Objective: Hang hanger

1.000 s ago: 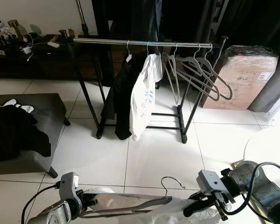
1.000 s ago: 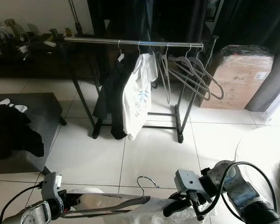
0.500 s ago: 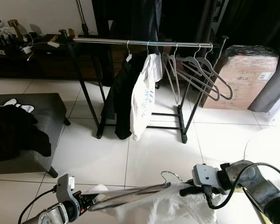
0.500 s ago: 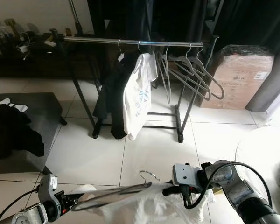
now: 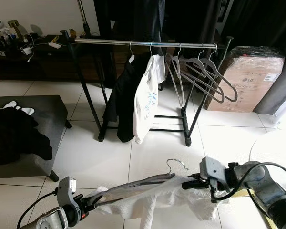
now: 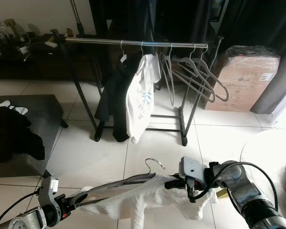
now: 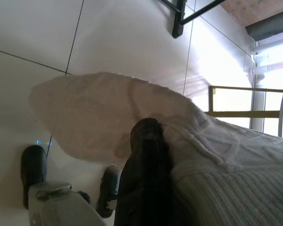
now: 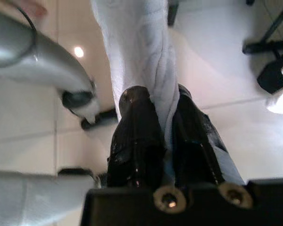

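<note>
Low over the tiled floor [image 5: 157, 152], left eye view: left gripper [image 5: 91, 203] and right gripper [image 5: 189, 183] hold a hanger [image 5: 138, 183] draped with white knitwear [image 5: 157, 200]; behind the rack [image 5: 148, 44] stands an "LG" box [image 5: 250, 76]. Right wrist view: fingers [image 8: 137, 136] clamp the knit. Left wrist view: fingers [image 7: 146, 174] pinch it.

Clothes rack [image 5: 148, 44] ahead, bench [image 5: 38, 119] left, box [image 5: 250, 78] right

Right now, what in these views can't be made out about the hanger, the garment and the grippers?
- Grey hanger: the white knitted garment draped over it covers its lower bar and far shoulder in both eye views.
- Left gripper: left wrist view shows one black finger against the knit; grip unreadable.
- Small items on the dark sideboard: too small to identify.
- Right gripper: fingers pinch the cloth.
</note>
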Available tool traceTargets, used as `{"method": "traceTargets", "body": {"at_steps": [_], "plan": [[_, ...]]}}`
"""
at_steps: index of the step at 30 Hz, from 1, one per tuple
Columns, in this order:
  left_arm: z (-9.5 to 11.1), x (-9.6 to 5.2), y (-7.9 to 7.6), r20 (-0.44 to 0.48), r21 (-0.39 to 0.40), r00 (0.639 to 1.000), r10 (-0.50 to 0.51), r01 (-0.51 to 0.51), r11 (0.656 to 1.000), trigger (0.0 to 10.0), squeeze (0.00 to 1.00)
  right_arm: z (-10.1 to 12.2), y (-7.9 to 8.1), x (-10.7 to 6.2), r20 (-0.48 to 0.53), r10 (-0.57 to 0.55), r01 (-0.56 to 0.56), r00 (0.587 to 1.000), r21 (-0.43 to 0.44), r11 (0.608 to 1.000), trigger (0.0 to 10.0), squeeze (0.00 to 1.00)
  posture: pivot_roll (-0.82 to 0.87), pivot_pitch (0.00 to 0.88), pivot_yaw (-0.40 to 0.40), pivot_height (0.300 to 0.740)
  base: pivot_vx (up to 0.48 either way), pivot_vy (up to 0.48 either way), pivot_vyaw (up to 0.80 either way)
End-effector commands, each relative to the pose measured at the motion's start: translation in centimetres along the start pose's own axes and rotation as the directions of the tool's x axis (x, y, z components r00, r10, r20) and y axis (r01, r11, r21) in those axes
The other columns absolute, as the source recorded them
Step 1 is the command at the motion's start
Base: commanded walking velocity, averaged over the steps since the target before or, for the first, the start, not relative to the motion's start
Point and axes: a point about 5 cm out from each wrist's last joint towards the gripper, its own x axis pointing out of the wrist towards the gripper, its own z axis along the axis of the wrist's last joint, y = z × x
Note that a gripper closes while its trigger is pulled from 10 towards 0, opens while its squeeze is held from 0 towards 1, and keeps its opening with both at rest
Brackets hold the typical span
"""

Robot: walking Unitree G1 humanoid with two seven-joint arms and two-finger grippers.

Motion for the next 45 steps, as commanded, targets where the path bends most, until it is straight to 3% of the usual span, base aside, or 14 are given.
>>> {"method": "traceTargets", "body": {"at_steps": [1,7,11,12,13,20,24,29,35,37,39,45], "plan": [[-0.8,-1.7,2.7,-0.043,0.006,0.992,0.120,-0.120,0.993,0.0,0.00,0.2,-0.8,-2.3,0.061,-0.077,0.074,0.995,0.048,0.996,0.0,0.00,0.07,0.174,-0.017,0.740,0.000,0.000,0.00],[-0.9,-1.8,2.7,-0.051,0.017,0.991,0.127,-0.126,0.992,0.0,0.00,-0.4,-0.4,-2.7,0.039,-0.025,0.022,0.999,0.077,0.997,0.0,0.00,0.07,0.175,-0.019,0.740,0.000,0.000,0.00],[-0.7,-1.8,2.8,-0.045,0.027,0.990,0.137,-0.136,0.990,0.0,0.00,-1.4,0.5,-2.7,-0.065,0.042,-0.039,0.997,0.042,0.998,0.0,0.00,0.07,0.175,-0.018,0.740,0.000,0.000,0.00],[-0.5,-1.9,2.9,-0.040,0.031,0.989,0.142,-0.141,0.990,0.0,0.00,-2.2,0.8,-2.9,-0.162,0.055,-0.055,0.985,0.001,0.998,0.0,0.00,0.07,0.175,-0.018,0.740,0.000,0.000,0.00],[-0.4,-1.9,2.9,-0.038,0.031,0.989,0.144,-0.143,0.989,0.0,0.00,-2.5,0.9,-3.0,-0.197,0.060,-0.064,0.979,-0.014,0.998,0.0,0.00,0.07,0.174,-0.018,0.740,0.000,0.000,0.00],[0.1,-2.0,3.0,-0.032,0.043,0.989,0.146,-0.144,0.989,0.0,0.00,-3.1,0.4,-3.0,-0.290,-0.020,0.002,0.957,-0.062,0.998,0.0,0.00,0.07,0.174,-0.014,0.740,0.000,0.000,0.00],[0.2,-2.0,3.0,-0.030,0.047,0.989,0.144,-0.143,0.989,0.0,0.00,-3.8,0.4,-3.2,-0.391,-0.044,0.001,0.919,-0.110,0.994,0.0,0.00,0.07,0.173,-0.014,0.740,0.000,0.000,0.00],[0.3,-2.0,2.9,-0.029,0.056,0.989,0.145,-0.143,0.988,0.0,0.00,-4.9,0.5,-3.7,-0.533,-0.060,-0.058,0.844,-0.202,0.978,0.0,0.00,0.07,0.174,-0.013,0.740,0.000,0.000,0.00],[0.3,-2.0,2.9,-0.030,0.061,0.988,0.150,-0.148,0.987,0.0,0.00,-5.3,0.4,-3.7,-0.546,-0.078,-0.051,0.834,-0.216,0.975,0.0,0.00,0.07,0.175,-0.013,0.740,0.000,0.000,0.00],[0.3,-2.0,2.9,-0.030,0.063,0.988,0.154,-0.152,0.986,0.0,0.00,-5.5,0.5,-3.8,-0.569,-0.078,-0.069,0.819,-0.232,0.970,0.0,0.00,0.08,0.176,-0.014,0.740,0.000,0.000,0.00],[0.3,-2.0,3.1,-0.030,0.065,0.986,0.165,-0.163,0.984,0.0,0.00,-6.2,0.4,-4.6,-0.623,-0.115,-0.062,0.774,-0.256,0.965,0.0,0.00,0.08,0.176,-0.014,0.740,0.000,0.000,0.00],[0.2,-2.3,3.4,-0.039,0.080,0.983,0.181,-0.178,0.981,0.0,0.00,-6.3,-0.3,-5.5,-0.629,-0.182,0.012,0.755,-0.265,0.964,0.0,0.00,0.07,0.178,-0.014,0.740,0.000,0.000,0.00]]}}
